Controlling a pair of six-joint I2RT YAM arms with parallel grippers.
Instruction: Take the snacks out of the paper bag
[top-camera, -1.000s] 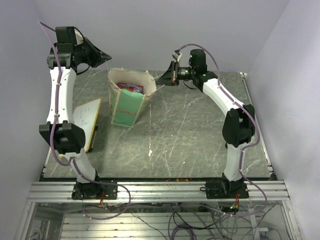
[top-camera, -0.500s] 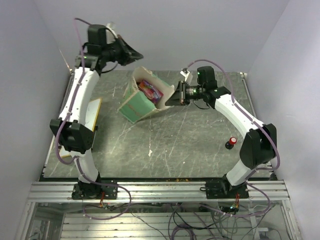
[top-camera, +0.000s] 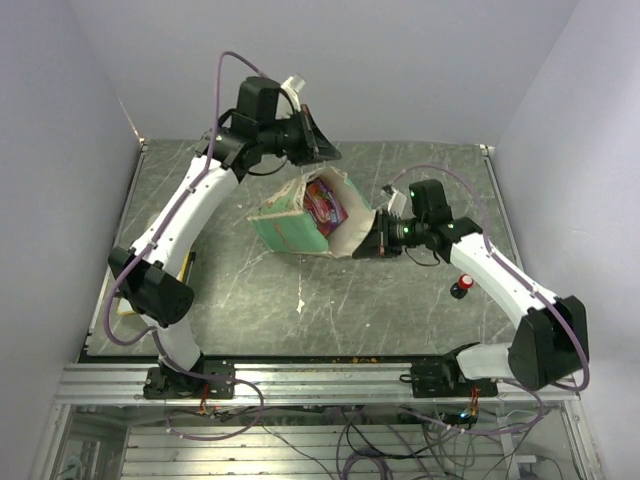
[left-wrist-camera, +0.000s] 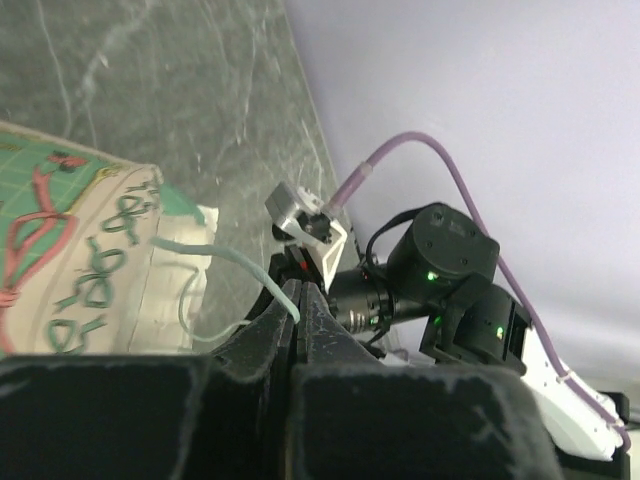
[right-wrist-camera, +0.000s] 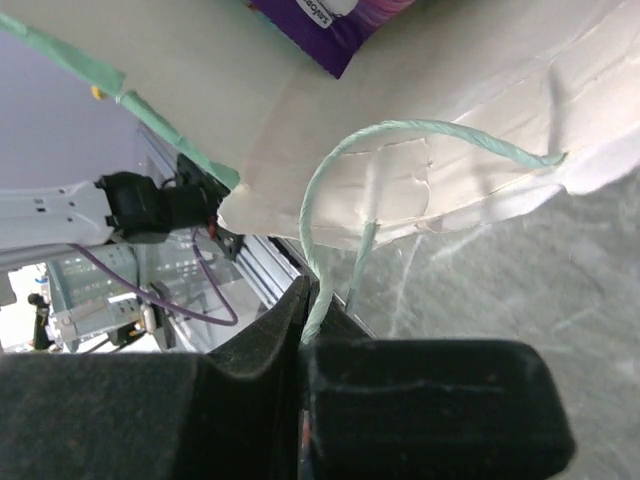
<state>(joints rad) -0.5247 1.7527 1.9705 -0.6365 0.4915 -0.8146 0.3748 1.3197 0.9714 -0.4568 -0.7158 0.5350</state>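
The mint-green paper bag (top-camera: 296, 225) lies tipped over near the table's middle, with its mouth facing right and up. A pink-purple snack packet (top-camera: 325, 203) shows inside the mouth, and the other packets are hidden. My left gripper (top-camera: 326, 151) is above the bag's far rim, shut on a thin string handle (left-wrist-camera: 205, 252). My right gripper (top-camera: 366, 246) is at the bag's near right rim, shut on the other string handle (right-wrist-camera: 400, 130). The right wrist view shows the bag's cream wall (right-wrist-camera: 470, 90) and a purple packet's corner (right-wrist-camera: 335, 22).
A small red-topped black button (top-camera: 462, 287) stands on the table to the left of the right forearm. The wood-framed whiteboard (top-camera: 192, 262) lies at the left, mostly hidden by the left arm. White walls close in the table at the back and sides.
Both grippers shifted the bag by its handles a little to the right and tipped it from upright onto its side. The red button came into view.
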